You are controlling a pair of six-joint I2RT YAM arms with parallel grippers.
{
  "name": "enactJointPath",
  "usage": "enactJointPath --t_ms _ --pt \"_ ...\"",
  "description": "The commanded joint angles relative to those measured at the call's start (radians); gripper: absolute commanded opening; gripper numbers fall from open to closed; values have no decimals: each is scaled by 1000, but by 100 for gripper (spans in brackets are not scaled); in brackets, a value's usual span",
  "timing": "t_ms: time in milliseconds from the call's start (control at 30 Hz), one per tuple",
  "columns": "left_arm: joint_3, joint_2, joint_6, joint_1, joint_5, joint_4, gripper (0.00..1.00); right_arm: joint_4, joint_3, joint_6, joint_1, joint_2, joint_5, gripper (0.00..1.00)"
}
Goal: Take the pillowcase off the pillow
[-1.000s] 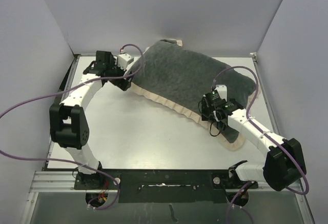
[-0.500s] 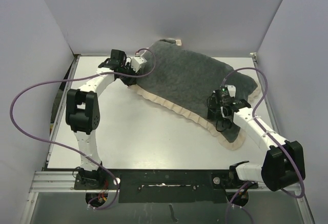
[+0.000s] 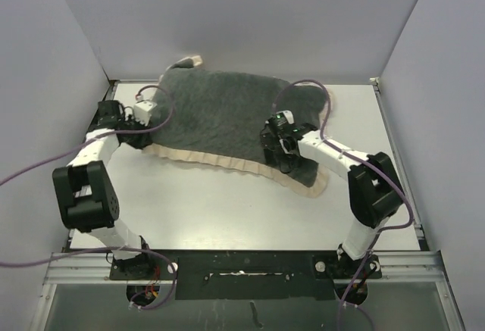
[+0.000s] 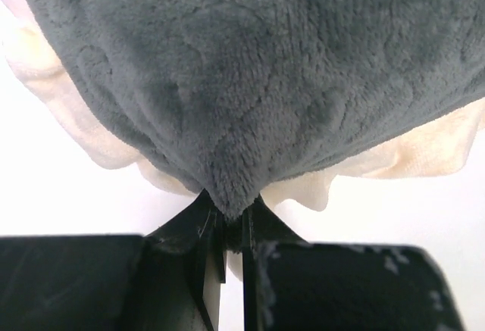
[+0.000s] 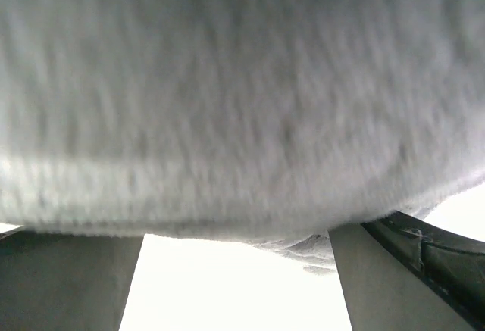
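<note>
A flat white table (image 3: pixel 227 210) in the middle, boxed in by a back wall (image 3: pixel 242 20), a left wall (image 3: pixel 38 81) and a right wall (image 3: pixel 447 104), all plain and a soft grey-purple. Along the near edge of the table, a silver metal rail (image 3: pixel 76 268) running side to side, with a long black plate (image 3: pixel 242 274) lying on it in the middle. Below the rail, a shiny grey sheet (image 3: pixel 204 308), maybe metal or glass, too dim to tell, with a small dark mark on it.
</note>
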State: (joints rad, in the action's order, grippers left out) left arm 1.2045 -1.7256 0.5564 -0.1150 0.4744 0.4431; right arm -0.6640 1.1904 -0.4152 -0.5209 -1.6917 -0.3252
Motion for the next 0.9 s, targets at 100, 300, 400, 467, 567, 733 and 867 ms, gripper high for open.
enactJointPath --t_ms 100,300,400,467,567,733,867 --pt "-203 271 116 -202 -70 -9 0 105 143 -12 -80 -70 84 98" --pt "-267 313 105 -224 -195 -63 0 124 -48 1 -12 115 76 98" --pt "-250 299 79 -226 -211 -59 0 166 -200 27 60 257 107 98" --pt "-236 285 62 -227 -218 -54 0 221 -303 63 91 321 123 98" --pt "-217 268 43 -227 -230 -50 0 329 -389 126 114 366 168 98" --pt "-204 267 29 -225 -238 -40 0 498 -411 189 120 322 328 98" --pt "-204 273 27 -225 -241 -43 0 598 -394 228 124 243 407 98"
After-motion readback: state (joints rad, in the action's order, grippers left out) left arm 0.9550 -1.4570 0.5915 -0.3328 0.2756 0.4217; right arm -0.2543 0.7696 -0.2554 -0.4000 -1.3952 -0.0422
